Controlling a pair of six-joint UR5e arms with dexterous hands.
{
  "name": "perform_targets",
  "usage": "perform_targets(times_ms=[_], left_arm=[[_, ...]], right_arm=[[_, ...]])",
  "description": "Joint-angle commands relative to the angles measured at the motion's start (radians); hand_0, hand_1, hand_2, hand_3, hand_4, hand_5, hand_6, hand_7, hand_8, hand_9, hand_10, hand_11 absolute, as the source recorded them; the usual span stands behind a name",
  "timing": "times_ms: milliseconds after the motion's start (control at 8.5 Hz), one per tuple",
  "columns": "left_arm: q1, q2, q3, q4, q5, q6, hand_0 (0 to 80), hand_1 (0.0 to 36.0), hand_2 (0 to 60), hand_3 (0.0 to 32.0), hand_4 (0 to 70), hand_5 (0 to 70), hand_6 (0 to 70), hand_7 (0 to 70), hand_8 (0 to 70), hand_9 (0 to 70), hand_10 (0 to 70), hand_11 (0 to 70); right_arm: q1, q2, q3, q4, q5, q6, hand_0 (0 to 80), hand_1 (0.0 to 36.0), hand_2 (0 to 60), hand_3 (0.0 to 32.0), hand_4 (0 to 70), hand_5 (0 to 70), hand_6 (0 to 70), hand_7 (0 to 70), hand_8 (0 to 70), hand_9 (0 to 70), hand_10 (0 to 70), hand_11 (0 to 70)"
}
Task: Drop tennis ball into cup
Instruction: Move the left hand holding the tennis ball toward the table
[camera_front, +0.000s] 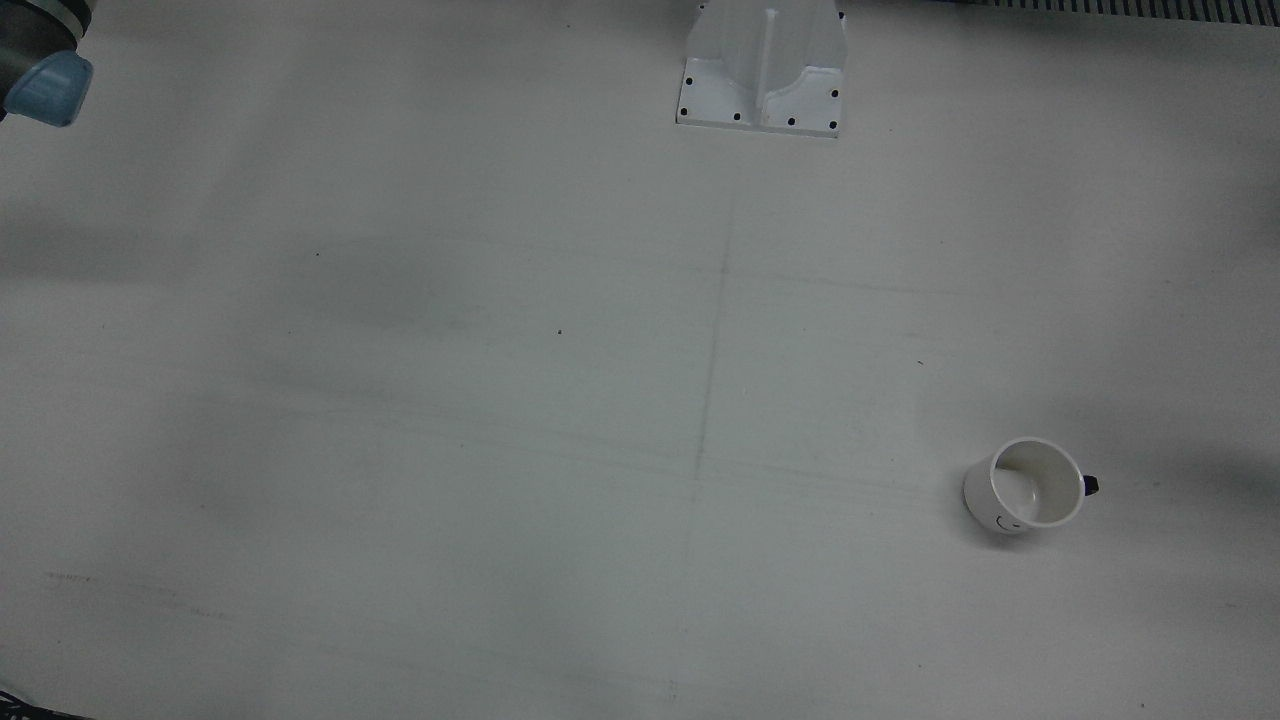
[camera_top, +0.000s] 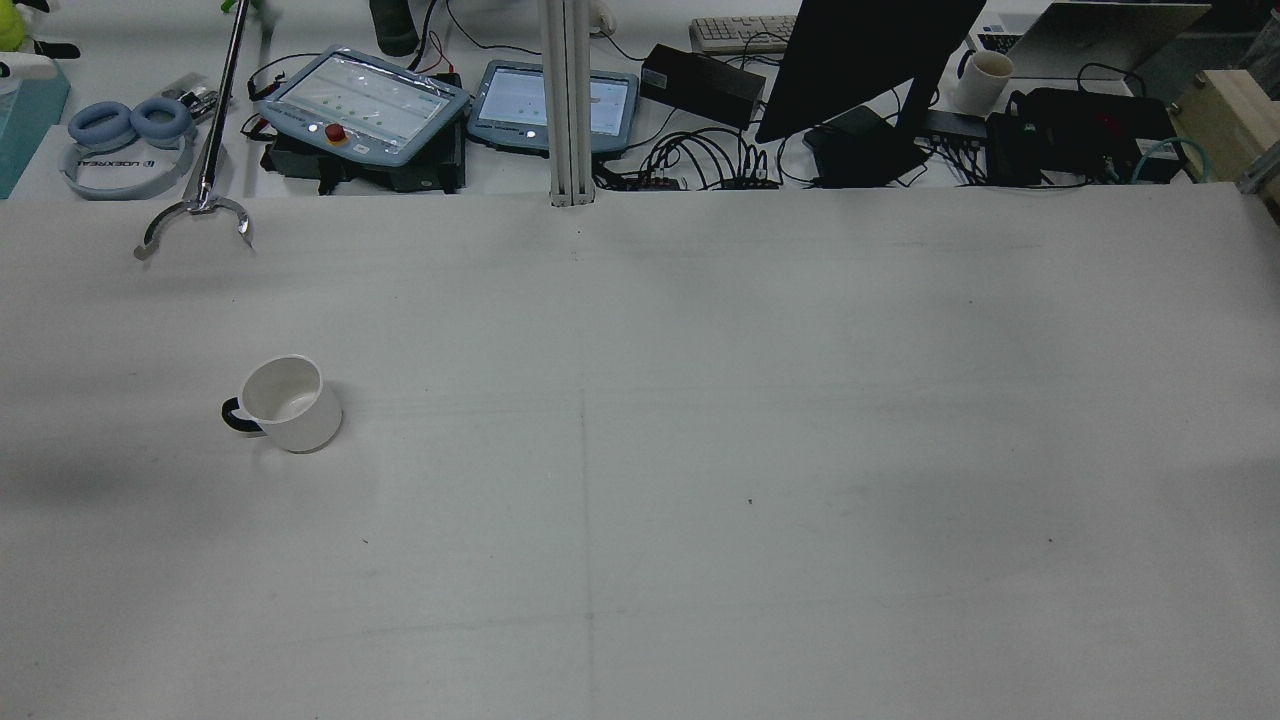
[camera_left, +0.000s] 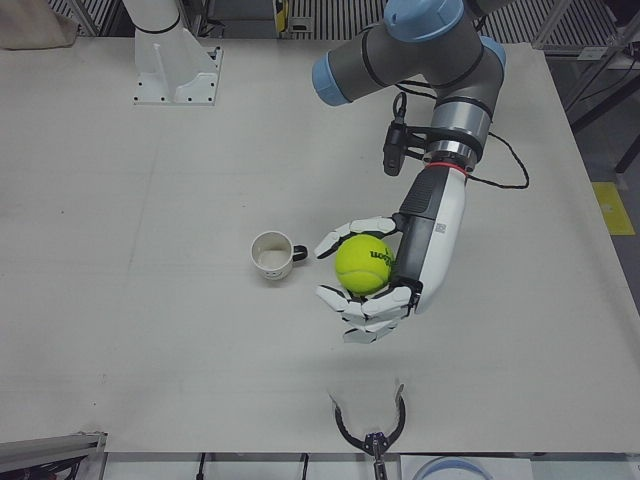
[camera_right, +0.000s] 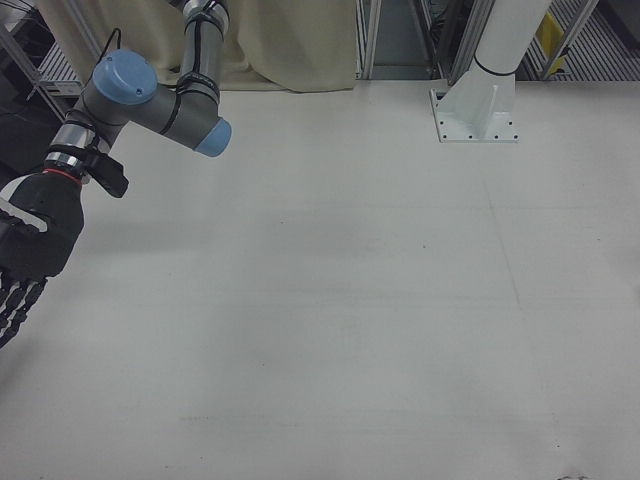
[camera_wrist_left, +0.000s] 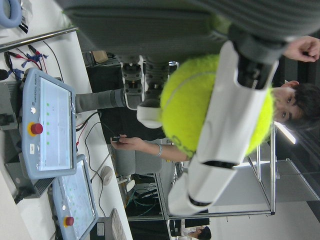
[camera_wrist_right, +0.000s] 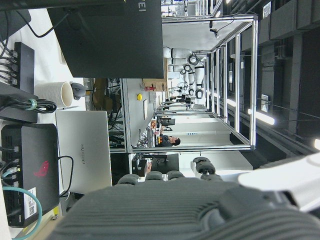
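Observation:
A yellow-green tennis ball sits in my left hand, whose fingers are closed around it, above the table. The ball also fills the left hand view, with white fingers across it. A white cup with a dark handle stands upright and empty on the table, just to the left of the ball in the left-front view. The cup also shows in the front view and the rear view. My right hand hangs at the far left of the right-front view, fingers extended, holding nothing.
A white arm pedestal is bolted at the robot's side of the table. A metal grabber claw lies at the operators' edge, also in the left-front view. Teach pendants and cables lie beyond that edge.

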Motion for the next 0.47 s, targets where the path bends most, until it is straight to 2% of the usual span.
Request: perform_targets(times_ms=[0,118,353], left_arm=[[0.098,0.017,-0.085,0.012,0.009,-0.008,80.0,36.0,22.9,0.0,55.1,30.0,70.0,70.0,63.1,70.0,11.9,21.1],[0.128,0.017,-0.099,0.002,0.010,-0.008,80.0,36.0,21.6,0.0,55.6,27.1,70.0,70.0,63.9,70.0,12.1,21.4],[0.171,0.017,-0.102,-0.014,0.010,-0.006,80.0,36.0,23.0,0.0,55.8,28.6,70.0,70.0,63.2,70.0,12.3,21.6]], right_arm=[[0.000,0.000,0.000,0.000,0.000,0.000,0.0,0.0,0.0,0.0,0.0,0.0,0.0,0.0,0.0,0.0,0.0,0.0],[0.000,0.000,0.000,0.000,0.000,0.000,0.0,0.0,0.0,0.0,0.0,0.0,0.0,0.0,0.0,0.0,0.0,0.0],[0.000,0.000,0.000,0.000,0.000,0.000,0.0,0.0,0.0,0.0,0.0,0.0,0.0,0.0,0.0,0.0,0.0,0.0]])
